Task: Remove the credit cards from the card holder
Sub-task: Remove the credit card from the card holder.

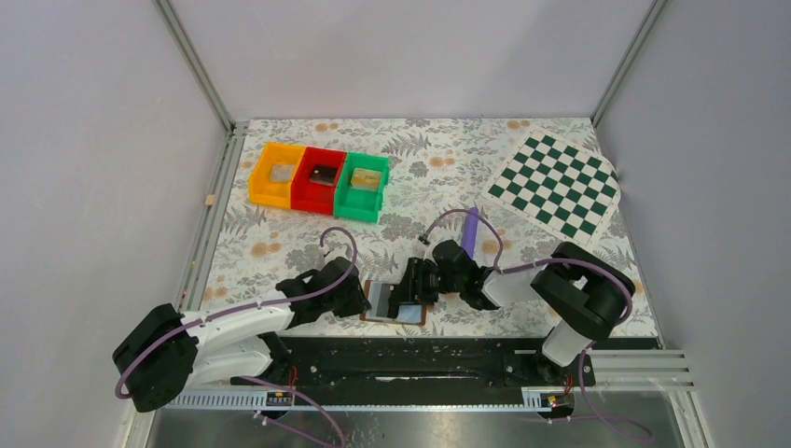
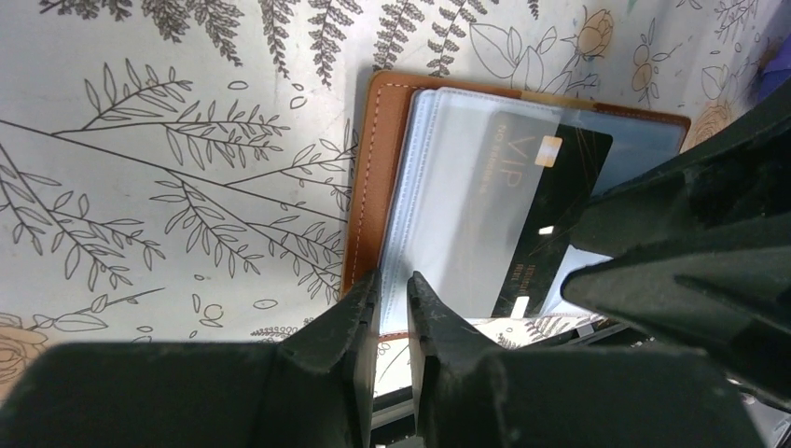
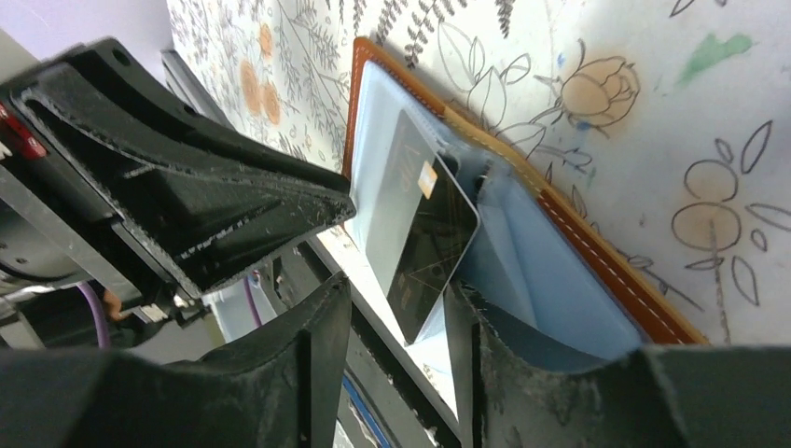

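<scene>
Closest to us in the left wrist view, the left gripper (image 2: 393, 283) is clenched on the near edge of the card holder (image 2: 366, 177), and its fingertips (image 2: 362, 303) pinch the brown stitched border where it meets the pale inner panel. The holder lies open and flat on the flowered bench (image 2: 168, 112), with its blue-grey panels facing up. A black card (image 2: 546, 201) with gold lettering and a small gold chip lies across the inside, partly behind a clear sleeve (image 2: 448, 187).

In the right wrist view we see the right gripper (image 3: 399, 313) released, jaws apart, with the lower corner of that card between them. We cannot tell whether either finger touches it.

From above, the holder rests near the front edge of the bench, between the two grippers, which reach it from left and right. Well apart from it, at the far left, an orange bin (image 1: 269, 198), a red bin (image 1: 311, 203) and a green bin (image 1: 357, 211) stand touching in a row, each with a small flat item inside. A purple stick (image 1: 470, 231) lies just behind the right arm (image 1: 522, 280), and a green-and-white checkered mat (image 1: 556, 185) lies at the far right corner
</scene>
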You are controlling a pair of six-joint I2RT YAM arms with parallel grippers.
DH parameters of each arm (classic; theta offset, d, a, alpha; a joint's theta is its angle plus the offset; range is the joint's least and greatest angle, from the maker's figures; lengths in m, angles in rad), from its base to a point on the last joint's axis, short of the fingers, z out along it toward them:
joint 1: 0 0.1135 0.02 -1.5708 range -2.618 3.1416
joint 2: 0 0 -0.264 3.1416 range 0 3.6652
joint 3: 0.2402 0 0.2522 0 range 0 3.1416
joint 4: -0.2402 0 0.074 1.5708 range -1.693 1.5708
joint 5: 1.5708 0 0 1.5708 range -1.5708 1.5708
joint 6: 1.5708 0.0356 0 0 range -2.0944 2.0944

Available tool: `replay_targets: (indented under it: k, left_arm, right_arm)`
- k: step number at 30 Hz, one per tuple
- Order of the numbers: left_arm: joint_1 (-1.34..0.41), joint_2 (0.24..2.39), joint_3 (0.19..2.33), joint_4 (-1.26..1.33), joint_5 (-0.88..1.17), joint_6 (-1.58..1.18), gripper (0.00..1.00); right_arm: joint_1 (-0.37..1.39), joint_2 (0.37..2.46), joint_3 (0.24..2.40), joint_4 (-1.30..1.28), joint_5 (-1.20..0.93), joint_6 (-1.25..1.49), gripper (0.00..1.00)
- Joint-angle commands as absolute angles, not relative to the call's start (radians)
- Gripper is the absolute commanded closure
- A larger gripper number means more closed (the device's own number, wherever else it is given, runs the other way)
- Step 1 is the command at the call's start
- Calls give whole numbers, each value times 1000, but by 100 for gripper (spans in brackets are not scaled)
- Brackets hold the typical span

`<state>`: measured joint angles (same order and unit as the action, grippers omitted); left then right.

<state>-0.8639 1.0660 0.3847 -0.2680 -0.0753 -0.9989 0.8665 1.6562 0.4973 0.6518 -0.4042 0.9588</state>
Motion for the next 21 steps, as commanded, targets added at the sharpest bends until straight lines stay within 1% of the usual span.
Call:
replay_targets:
  k: [1,5,10,13,19,21]
  left_arm:
    - [-863,1105,364,-280,-96,-1002,83]
    - [-863,1115,365,-273,-92,-1003,83]
    - [-863,1121,370,-271,-87,-1002,83]
    - [-863,1120,370,-273,-86,-1003,83]
    - [-863,1118,365,-271,-83,-1004,83]
    - [-862,1117,362,-270,-82,-1002,83]
  right_arm:
    - [887,1594,532,439,-397,843,50]
    - [888,1610,542,432,-425,832,50]
    - [891,1636,542,507,-443,857,51]
    - [890,1646,544,543,-435,874,55]
    - [893,1674,543,596,-411,950,55]
    - [893,1664,536,600,-390,960,57]
